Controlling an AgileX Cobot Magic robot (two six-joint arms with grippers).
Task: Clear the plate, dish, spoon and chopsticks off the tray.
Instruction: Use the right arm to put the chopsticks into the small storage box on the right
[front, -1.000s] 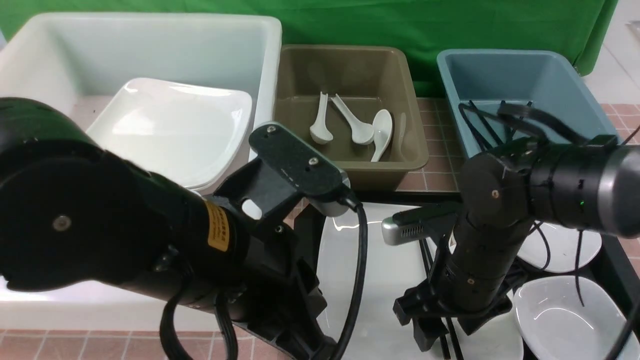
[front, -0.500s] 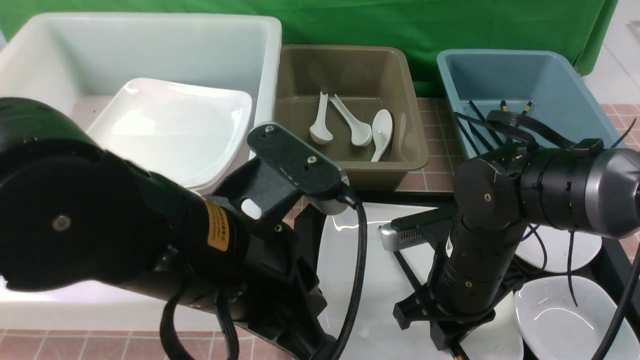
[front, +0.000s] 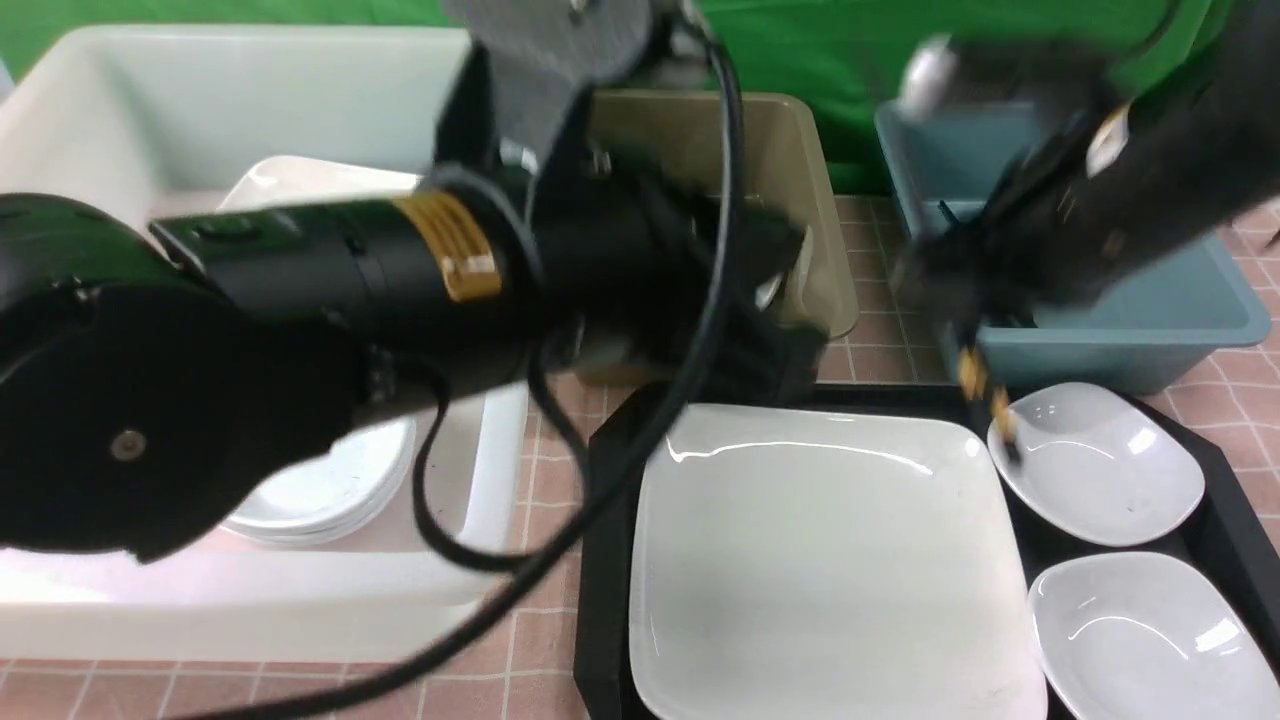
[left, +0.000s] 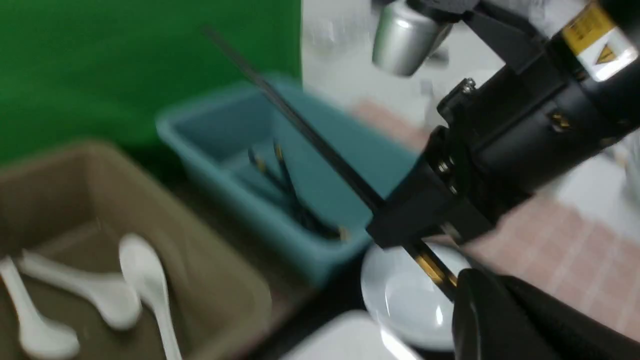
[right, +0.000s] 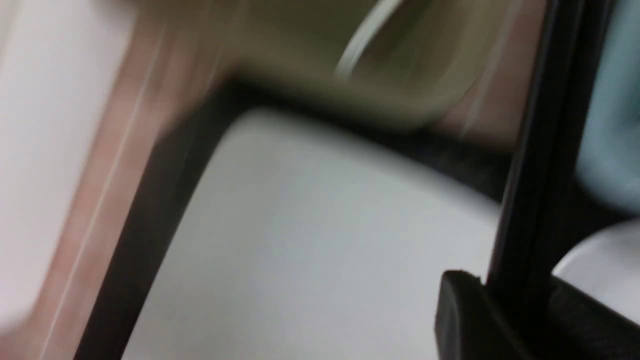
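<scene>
My right gripper (front: 965, 320) is shut on the black chopsticks (front: 990, 405), held in the air at the near rim of the blue tub (front: 1150, 310). Their gold-banded ends hang over the far dish (front: 1100, 470). In the right wrist view the chopsticks (right: 525, 200) run between the fingers (right: 460, 315). The large white plate (front: 830, 560) lies on the black tray (front: 605, 600), with a second dish (front: 1150, 640) at the near right. White spoons (left: 145, 280) lie in the olive tub (left: 215, 280). My left gripper (front: 785, 350) hovers over the tray's far edge; both fingers show.
A big white tub (front: 300, 610) on the left holds stacked white plates (front: 320, 490). More black chopsticks (left: 285, 200) lie inside the blue tub. The left arm (front: 400, 270) stretches across in front of the olive tub. A green cloth hangs behind.
The right gripper closed on the chopsticks and lifted them off the tray towards the blue tub. The left arm swung up and away, uncovering the plate.
</scene>
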